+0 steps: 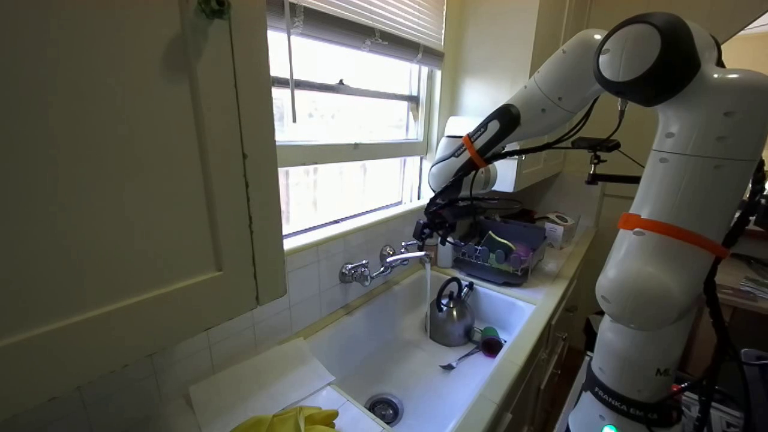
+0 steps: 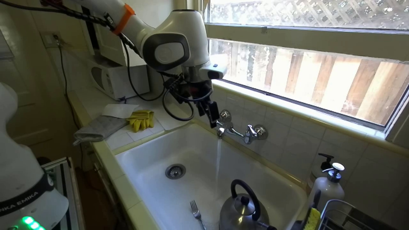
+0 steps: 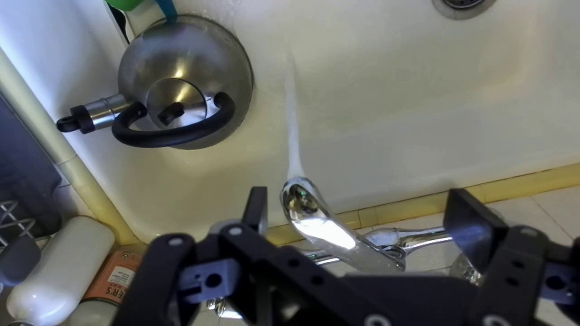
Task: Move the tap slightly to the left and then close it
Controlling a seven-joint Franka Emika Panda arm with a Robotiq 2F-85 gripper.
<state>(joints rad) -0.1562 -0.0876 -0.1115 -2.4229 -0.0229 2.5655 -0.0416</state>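
White sink (image 1: 378,354) below a window (image 1: 348,120), chrome tap (image 1: 397,258) running, fingers (image 3: 473,224) spread wide near its spout (image 3: 322,228)

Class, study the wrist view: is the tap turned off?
No, water streams from the tap into the sink, beside the kettle.

I look down on the wall-mounted chrome faucet (image 1: 389,262). Its long, shiny spout (image 3: 322,227) reaches out over the white sink (image 1: 372,342), tip bent downward, and it is running: a narrow stream of water (image 1: 428,288) falls from it.
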